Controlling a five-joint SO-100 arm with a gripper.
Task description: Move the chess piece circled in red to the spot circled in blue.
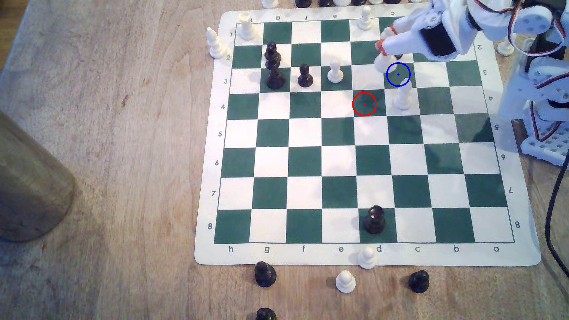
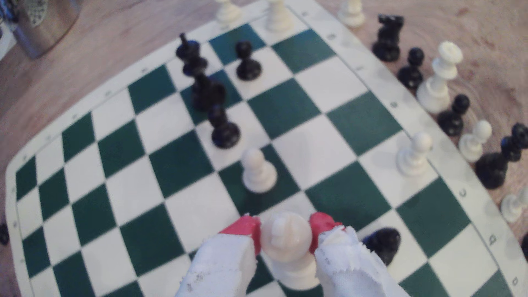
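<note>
The chess piece circled in red [image 2: 286, 242], tall and cream-white, sits between my red-tipped fingers [image 2: 243, 228]. My gripper [image 2: 285, 232] is shut on its head. In the exterior view the gripper [image 1: 385, 38] hangs over the board's far right part. The piece's base [image 1: 385, 60] shows just below it, a little left of and beyond the spot circled in blue [image 1: 398, 74], a green square. Whether the base touches the board I cannot tell. The red ring [image 1: 364, 104] marks a bare green square.
A white piece with a pointed tip [image 1: 402, 96] stands just in front of the blue ring. A black pawn [image 1: 398, 56] is right beside the held piece. A white pawn [image 1: 335, 72], a black pawn [image 1: 305, 76] and tall black pieces [image 1: 273, 66] stand further left. Captured pieces ring the board.
</note>
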